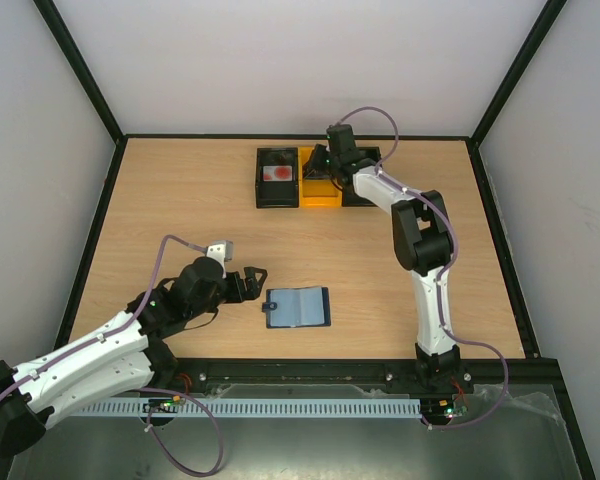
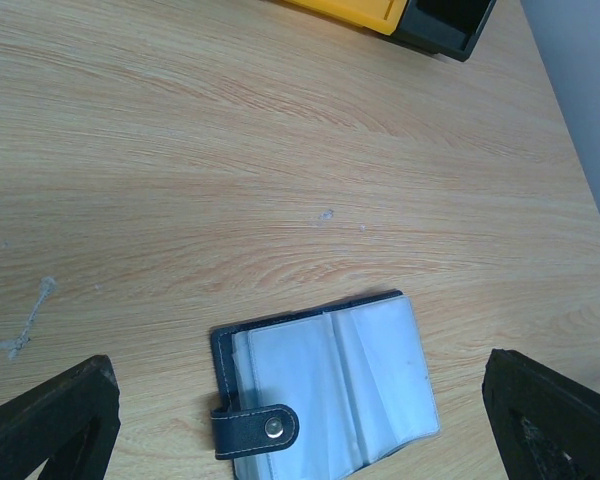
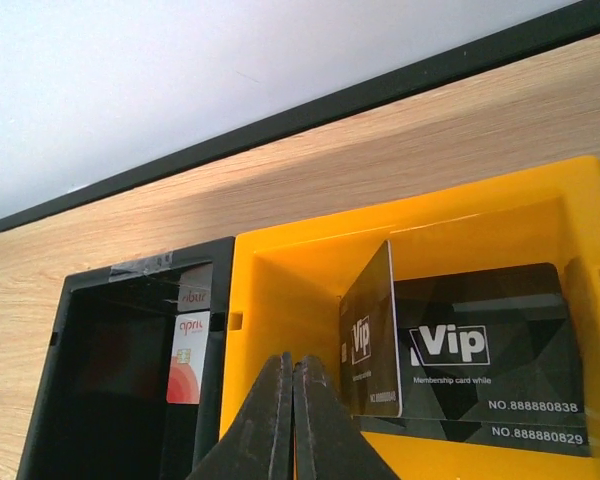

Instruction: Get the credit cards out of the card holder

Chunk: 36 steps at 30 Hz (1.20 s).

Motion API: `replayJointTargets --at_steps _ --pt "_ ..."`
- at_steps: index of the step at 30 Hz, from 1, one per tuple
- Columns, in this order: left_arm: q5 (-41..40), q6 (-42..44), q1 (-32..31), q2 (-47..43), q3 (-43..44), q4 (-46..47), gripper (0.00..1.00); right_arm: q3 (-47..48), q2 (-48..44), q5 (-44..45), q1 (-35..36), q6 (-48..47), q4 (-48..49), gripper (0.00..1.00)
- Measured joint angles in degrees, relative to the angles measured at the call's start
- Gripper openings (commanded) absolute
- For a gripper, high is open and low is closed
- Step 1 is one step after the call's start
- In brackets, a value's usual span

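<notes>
While the card holder [image 1: 298,307] lies open before the arms, from above we see the left gripper [image 1: 254,284] spread wide just beside it and the right gripper [image 1: 325,165] over the yellow box [image 1: 318,195]. The left wrist shows soft clear pockets [image 2: 380,370], seemingly empty. On the right wrist, jaws pressed shut on nothing stand beside black cards [image 3: 485,350] reading "Vip", "NO.888880838": we judge them thin, stiff, slippery, best pinched by an edge.

The navy card holder [image 1: 298,308] lies open and flat on the table [image 1: 180,200], pale pockets up, snap tab at one edge. Black cards [image 3: 485,360] lie in the yellow box [image 3: 280,280], one standing on edge. A red-and-white card [image 3: 188,352] sits in the black box [image 3: 70,330].
</notes>
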Motion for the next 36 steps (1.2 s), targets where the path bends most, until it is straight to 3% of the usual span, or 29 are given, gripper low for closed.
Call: replayJointTargets --at_steps 22,36 --pt "0.2 0.0 0.1 1.1 0.0 -0.4 1.00 4.9 2.3 9.4 0.2 -3.1 -9.2 0.02" --pt "3.1 1.0 0.1 7.8 1.4 -3.5 0.95 -20.7 -23.5 3.0 2.7 -0.1 -5.8 0.11"
